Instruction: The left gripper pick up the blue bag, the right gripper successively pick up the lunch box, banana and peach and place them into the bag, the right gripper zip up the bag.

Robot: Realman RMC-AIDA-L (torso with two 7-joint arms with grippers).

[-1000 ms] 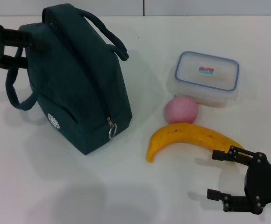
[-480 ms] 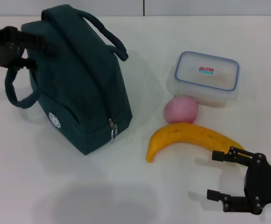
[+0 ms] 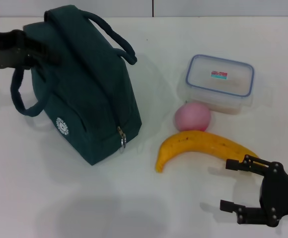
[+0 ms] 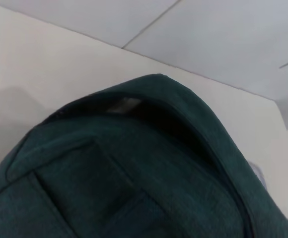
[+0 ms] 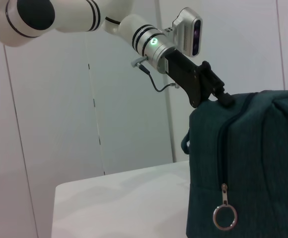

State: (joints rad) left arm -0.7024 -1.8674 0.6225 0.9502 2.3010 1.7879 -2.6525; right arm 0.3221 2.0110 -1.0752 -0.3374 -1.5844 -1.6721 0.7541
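Head view: left tool closing on the bag's far end

Head view is showing the left tool [image 3: 32, 52] closing on the upper rear end of the blue bag [image 3: 87, 94], which is sitting on the white bench [image 3: 59, 198] with its zipper pull [image 3: 122, 143] hanging at the near end. The right tool [image 3: 241, 188] is waiting with fingers spread, just beside the banana [image 3: 203, 146]; the peach [image 3: 192, 117] is touching the banana, with the lunch box [image 3: 219, 82] behind it. The bag is looking only slightly open, so loading could fail, and a shallow fabric grip could slip, tipping the bag toward the fruit.
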